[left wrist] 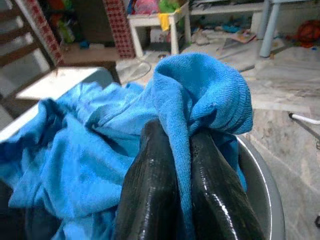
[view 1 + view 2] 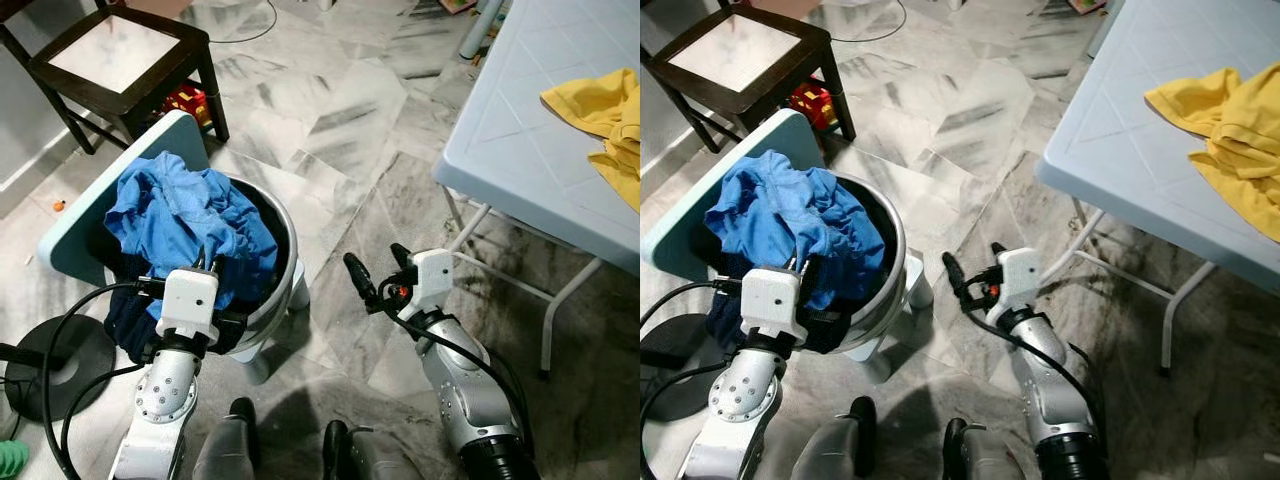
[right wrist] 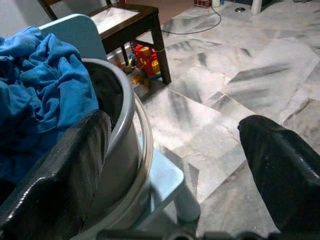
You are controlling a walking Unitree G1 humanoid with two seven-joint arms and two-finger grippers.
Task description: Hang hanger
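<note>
With left gripper (image 1: 177,165) pinched on a fold of the blue garment (image 2: 185,215) heaped in the metal basin (image 2: 285,255) at ten o'clock, lift slowly straight up, right gripper (image 2: 380,275) spread wide and empty at center; no hanger visible.

Grey-veined marble floor (image 2: 330,110), dark wooden chair (image 2: 120,60), pale blue folding table (image 2: 530,110).
</note>
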